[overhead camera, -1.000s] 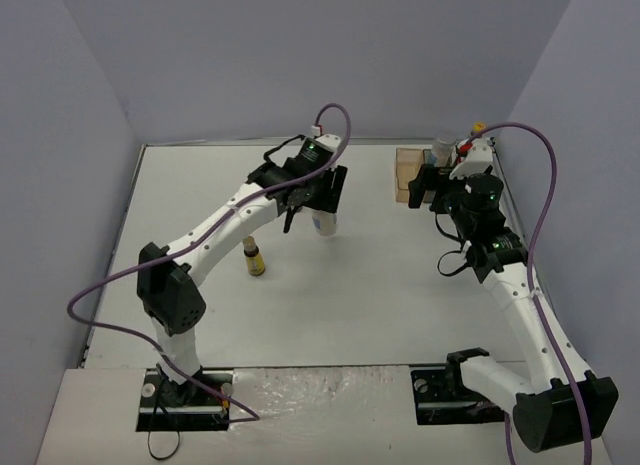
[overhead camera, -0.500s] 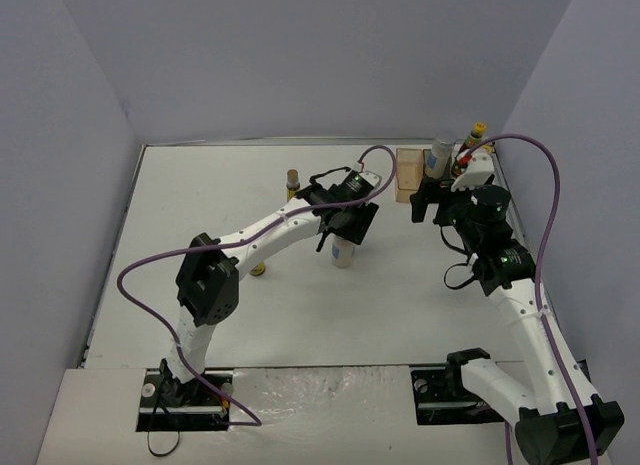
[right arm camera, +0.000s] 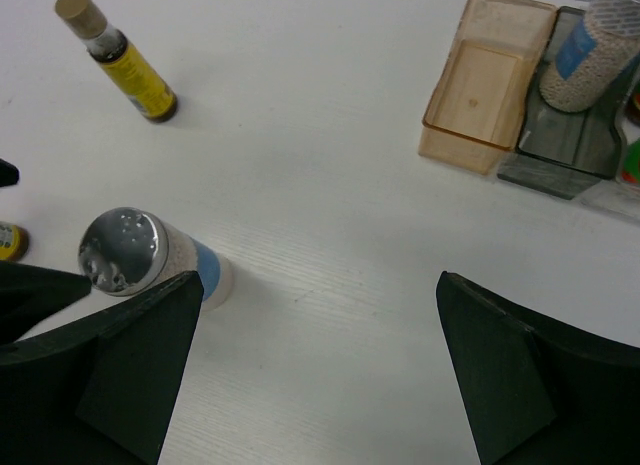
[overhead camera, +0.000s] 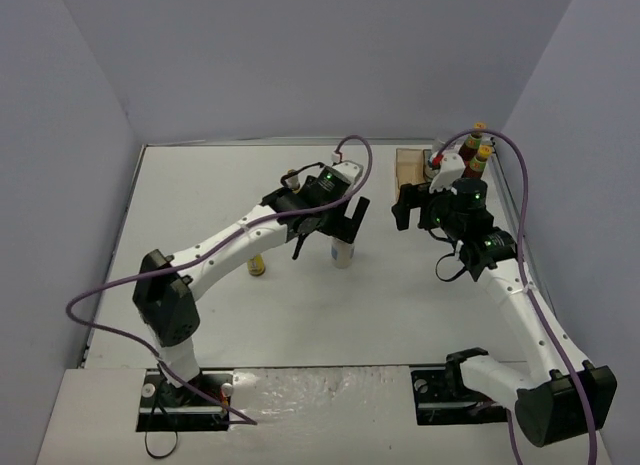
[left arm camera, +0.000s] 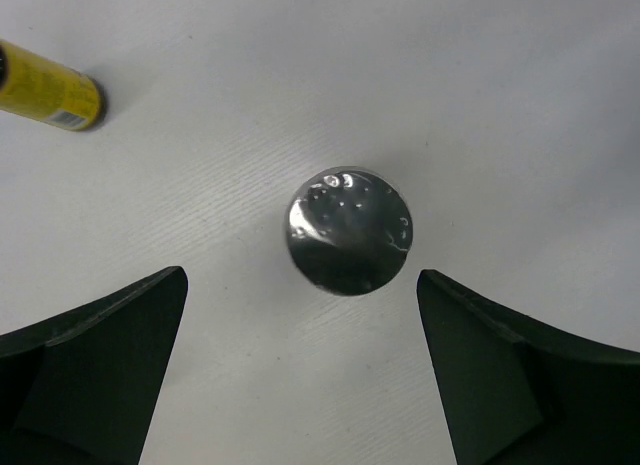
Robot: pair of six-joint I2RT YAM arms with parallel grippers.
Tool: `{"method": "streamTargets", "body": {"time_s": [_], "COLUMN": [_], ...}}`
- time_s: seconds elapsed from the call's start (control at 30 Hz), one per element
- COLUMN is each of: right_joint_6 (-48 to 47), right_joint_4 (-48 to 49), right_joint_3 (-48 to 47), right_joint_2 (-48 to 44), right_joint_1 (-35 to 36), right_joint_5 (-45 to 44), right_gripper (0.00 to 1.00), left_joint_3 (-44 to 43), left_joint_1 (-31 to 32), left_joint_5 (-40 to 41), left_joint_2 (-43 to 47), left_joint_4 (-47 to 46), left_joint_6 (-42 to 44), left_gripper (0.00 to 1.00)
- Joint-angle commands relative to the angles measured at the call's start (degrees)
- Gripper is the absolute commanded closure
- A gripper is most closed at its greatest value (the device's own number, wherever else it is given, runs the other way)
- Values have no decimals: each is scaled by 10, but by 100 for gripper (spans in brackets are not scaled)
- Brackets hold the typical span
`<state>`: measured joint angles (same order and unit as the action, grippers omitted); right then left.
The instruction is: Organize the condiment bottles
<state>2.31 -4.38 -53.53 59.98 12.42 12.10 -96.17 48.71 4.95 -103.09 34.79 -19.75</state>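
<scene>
A pale shaker with a silver lid (overhead camera: pixel 343 253) stands upright on the table, free of both grippers. Seen from above, its lid (left arm camera: pixel 349 230) lies just ahead of my open left gripper (left arm camera: pixel 300 307), which hovers over it (overhead camera: pixel 330 230). The same shaker (right arm camera: pixel 150 263) shows left of my right gripper (right arm camera: pixel 320 285), which is open and empty above bare table (overhead camera: pixel 420 207). One yellow-labelled bottle (right arm camera: pixel 120 60) stands further back, another (overhead camera: pixel 256 265) near the left arm. A second shaker (right arm camera: pixel 600 50) sits in the grey compartment (right arm camera: pixel 560 155). Two dark red bottles (overhead camera: pixel 480 147) stand at the back right.
The compartment tray is at the back right, and its orange section (right arm camera: pixel 490 80) holds nothing. The right arm hangs in front of the tray in the top view. Purple cables loop over both arms. Side walls close the table in.
My left gripper has opened and let go of the shaker, which now stands alone mid-table, and has drawn back slightly. My right gripper has swung left, away from the tray.
</scene>
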Motion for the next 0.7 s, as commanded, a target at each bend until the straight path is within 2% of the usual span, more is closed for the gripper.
{"method": "streamTargets", "body": {"time_s": [0.0, 0.27, 0.4, 0.5, 0.67], "right_joint_6": [-18, -45, -47, -49, -54], "right_joint_4": [34, 61, 82, 92, 99], "right_joint_3": [-47, -57, -62, -65, -67], "right_joint_2": [31, 118, 156, 183, 226], "right_joint_1": [46, 158, 193, 212, 234], "right_joint_5": [6, -36, -37, -43, -68], "right_gripper": [0, 0, 0, 0, 0], "left_joint_3": [30, 139, 200, 236, 316], "left_joint_1": [-53, -209, -287, -327, -346], "left_joint_5": [22, 11, 8, 28, 85], "left_joint_2": [126, 298, 377, 410, 455], "left_joint_4": [-41, -30, -15, 3, -5], "left_joint_6": [-8, -14, -3, 15, 40], "left_gripper": [3, 3, 3, 3, 3]}}
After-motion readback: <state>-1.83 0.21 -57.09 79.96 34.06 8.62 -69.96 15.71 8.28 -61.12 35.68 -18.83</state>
